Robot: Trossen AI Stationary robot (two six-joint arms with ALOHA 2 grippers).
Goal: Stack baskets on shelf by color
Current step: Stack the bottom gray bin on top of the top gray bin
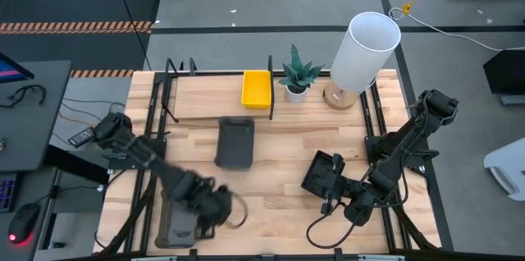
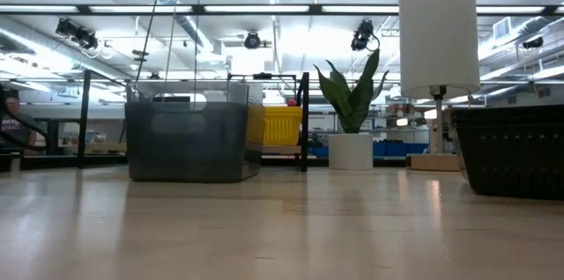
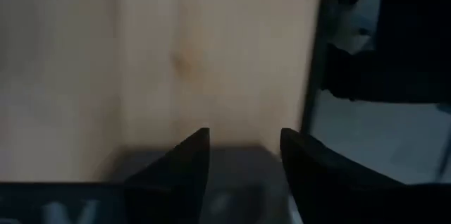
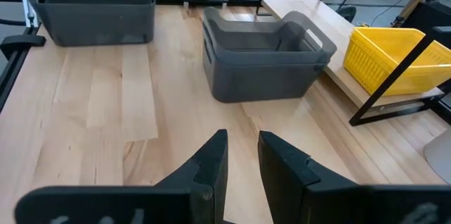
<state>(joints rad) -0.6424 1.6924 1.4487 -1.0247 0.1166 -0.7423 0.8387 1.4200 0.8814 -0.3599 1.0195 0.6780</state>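
Note:
A yellow basket (image 1: 256, 89) sits on the light-wood shelf (image 1: 205, 97) at the table's far side. One grey basket (image 1: 235, 142) (image 4: 264, 55) stands mid-table. A second grey basket (image 1: 176, 216) (image 4: 91, 2) rests near the near-left corner. A black perforated basket (image 1: 322, 172) (image 2: 511, 152) stands right of centre. My left gripper (image 1: 220, 205) (image 3: 243, 146) is open, right beside the near-left grey basket and pointing down at the wood. My right gripper (image 1: 335, 195) (image 4: 243, 153) is narrowly open and holds nothing. It sits by the black basket's right side and points at the middle grey basket.
A white plant pot (image 1: 296, 89) and a lamp with a tall white shade (image 1: 365, 48) stand at the far right, next to the shelf. Black metal rails (image 1: 156, 162) run along the table's left and right sides. Bare wood lies between the middle grey and black baskets.

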